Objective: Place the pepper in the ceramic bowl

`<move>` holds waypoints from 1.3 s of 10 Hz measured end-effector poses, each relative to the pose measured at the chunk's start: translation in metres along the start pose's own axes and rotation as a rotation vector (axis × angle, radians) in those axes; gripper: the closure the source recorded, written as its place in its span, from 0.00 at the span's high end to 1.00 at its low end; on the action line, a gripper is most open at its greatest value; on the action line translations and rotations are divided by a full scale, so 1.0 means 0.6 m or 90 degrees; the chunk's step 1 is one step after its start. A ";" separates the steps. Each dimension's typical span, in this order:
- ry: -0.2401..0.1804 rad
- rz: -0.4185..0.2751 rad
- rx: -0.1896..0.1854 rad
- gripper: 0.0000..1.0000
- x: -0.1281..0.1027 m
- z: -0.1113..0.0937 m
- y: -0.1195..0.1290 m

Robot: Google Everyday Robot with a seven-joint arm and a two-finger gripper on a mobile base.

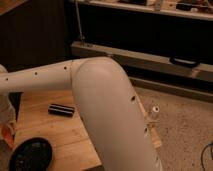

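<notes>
My gripper (5,129) is at the far left edge of the camera view, mostly cut off by the frame. It is shut on the small orange-red pepper (7,136), which hangs from it well above the table. The black glossy ceramic bowl (31,155) sits on the table's front left corner, just right of and below the pepper. My white arm (107,110) crosses the view and hides much of the table.
A black cylinder (61,109) lies on the wooden table (45,125) behind the bowl. A small white object (155,110) stands by the table's right edge. A dark shelf unit (150,35) runs along the back. The white cup is hidden behind my arm.
</notes>
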 end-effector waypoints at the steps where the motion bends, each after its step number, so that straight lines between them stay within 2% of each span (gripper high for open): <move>1: -0.007 0.002 0.001 0.30 -0.009 0.012 0.007; 4: -0.025 0.026 0.012 0.30 -0.044 0.038 0.036; 7: -0.036 0.041 0.022 0.30 -0.064 0.052 0.049; 13: -0.045 0.040 0.027 0.30 -0.063 0.085 0.050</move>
